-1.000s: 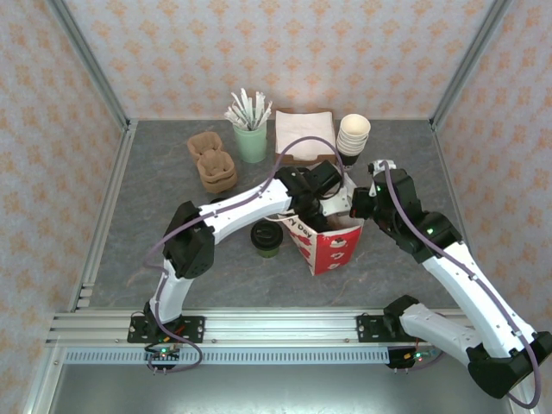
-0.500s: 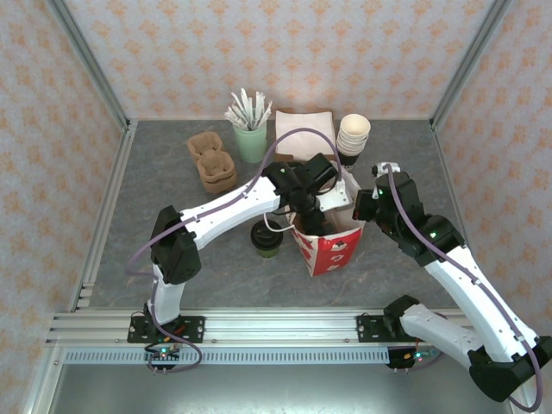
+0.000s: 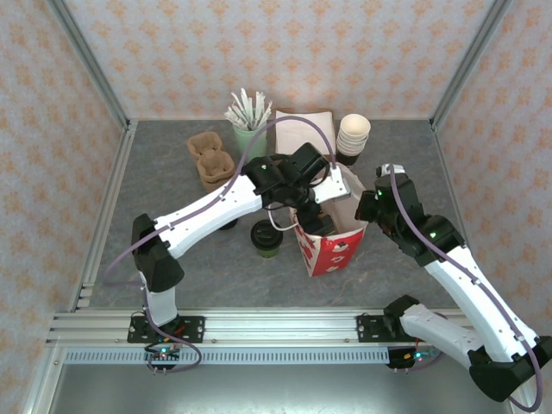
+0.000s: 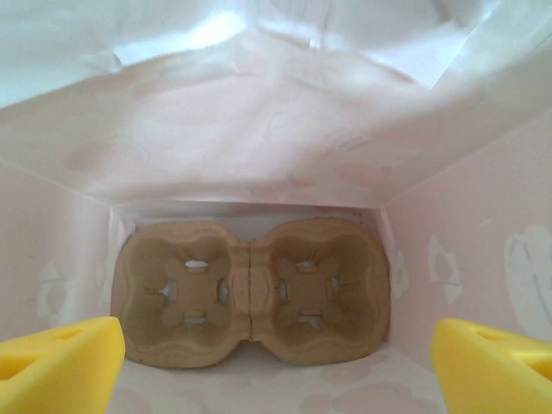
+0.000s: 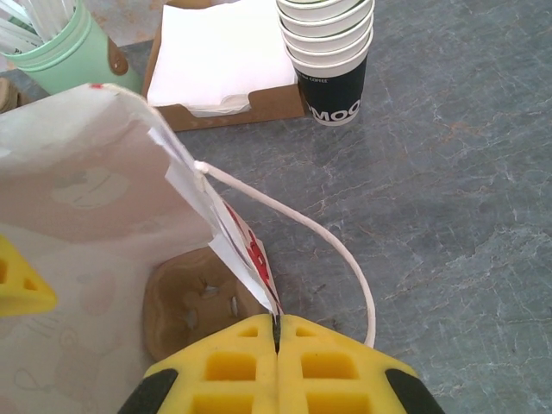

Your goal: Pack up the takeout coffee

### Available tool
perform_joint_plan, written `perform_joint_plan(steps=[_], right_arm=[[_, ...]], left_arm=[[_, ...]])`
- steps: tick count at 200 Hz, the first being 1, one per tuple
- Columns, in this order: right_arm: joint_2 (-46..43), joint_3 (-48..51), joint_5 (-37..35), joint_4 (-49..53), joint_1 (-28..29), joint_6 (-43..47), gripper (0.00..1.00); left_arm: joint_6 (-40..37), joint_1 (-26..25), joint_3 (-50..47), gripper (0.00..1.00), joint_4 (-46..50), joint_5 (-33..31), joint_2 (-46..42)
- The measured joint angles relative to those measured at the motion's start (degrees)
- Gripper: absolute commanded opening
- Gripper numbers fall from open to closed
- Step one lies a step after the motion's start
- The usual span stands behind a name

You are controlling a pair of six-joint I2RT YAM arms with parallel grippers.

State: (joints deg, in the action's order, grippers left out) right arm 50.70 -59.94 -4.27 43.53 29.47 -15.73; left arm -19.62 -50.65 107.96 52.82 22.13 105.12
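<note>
Coffee: your small olive-green paper cup with its round black plastic lid [image 3: 266, 237] stands upright on the grey counter [image 3: 155, 224]. It is mid-counter, just beside the bag on the side toward the left edge, and not yet packed.
Left hand: the left hand [image 4: 276, 371] hangs at the bag's mouth, fingers spread, grasping nothing.
Carrier: a brown moulded-pulp two-cup carrier [image 4: 250, 289] lies flat on the bag floor, both wells free for a cup.
Bag: the tall red-and-white paper bag [image 3: 332, 248] stands upright, mouth gaping.
Right hand: the right hand [image 5: 276, 345] is clenched on the bag's rim, likely to keep the mouth open and steady.
Room: open counter lies toward the left edge. The bag walls hug the carrier, so you should lower the cup straight.
</note>
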Motion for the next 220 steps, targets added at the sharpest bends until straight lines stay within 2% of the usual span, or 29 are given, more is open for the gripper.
perform_joint_plan(steps=[58, 97, 156, 165, 192, 220], right_arm=[[0.0, 0.0, -0.1, 0.0, 0.0, -2.3, 0.0], [0.0, 0.7, 0.2, -1.2, 0.0, -4.7, 0.0], [0.1, 2.3, 2.6, -5.5, 0.0, -8.3, 0.0], [0.3, 2.3, 2.9, -6.0, 0.0, -8.4, 0.04], [1.2, 2.3, 3.9, -6.6, 0.0, -8.9, 0.24], [1.4, 2.3, 4.3, -6.5, 0.0, -8.7, 0.38]], left_arm=[[3.5, 0.2, -0.1, 0.9, -3.2, -0.1, -3.1], [9.7, 2.1, -0.1, 0.88, -6.8, -0.4, -7.2], [18.1, 5.4, -4.1, 0.89, -10.7, -6.0, -17.6], [19.0, 5.8, -5.6, 0.89, -10.9, -7.2, -19.4], [21.4, 6.5, -12.0, 0.89, -11.9, -11.7, -25.3], [24.3, 6.5, -20.5, 0.9, -13.2, -16.1, -31.3]])
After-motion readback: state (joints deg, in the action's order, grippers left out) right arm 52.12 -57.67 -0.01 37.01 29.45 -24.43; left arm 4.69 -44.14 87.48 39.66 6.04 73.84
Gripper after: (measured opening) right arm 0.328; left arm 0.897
